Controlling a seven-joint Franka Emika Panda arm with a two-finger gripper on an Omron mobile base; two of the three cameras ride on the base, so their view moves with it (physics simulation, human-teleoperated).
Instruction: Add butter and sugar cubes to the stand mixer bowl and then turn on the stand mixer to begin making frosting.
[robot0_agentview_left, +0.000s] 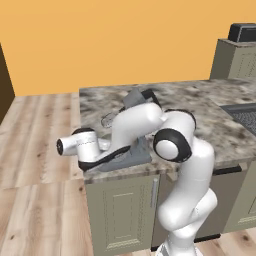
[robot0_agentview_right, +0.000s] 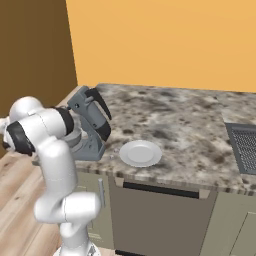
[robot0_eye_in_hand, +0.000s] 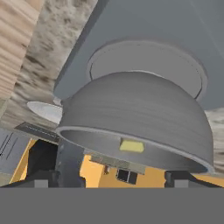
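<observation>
Grey stand mixer bowl (robot0_eye_in_hand: 140, 109) — one; yellow butter piece (robot0_eye_in_hand: 131, 146) inside — one.

A white plate (robot0_agentview_right: 140, 153) rests on the marbled counter (robot0_agentview_right: 185, 125).

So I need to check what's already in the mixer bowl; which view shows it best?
The hand view: the bowl is close up, its rim toward the camera, a yellow block visible inside. In both base views the arm covers most of the bowl.
</observation>
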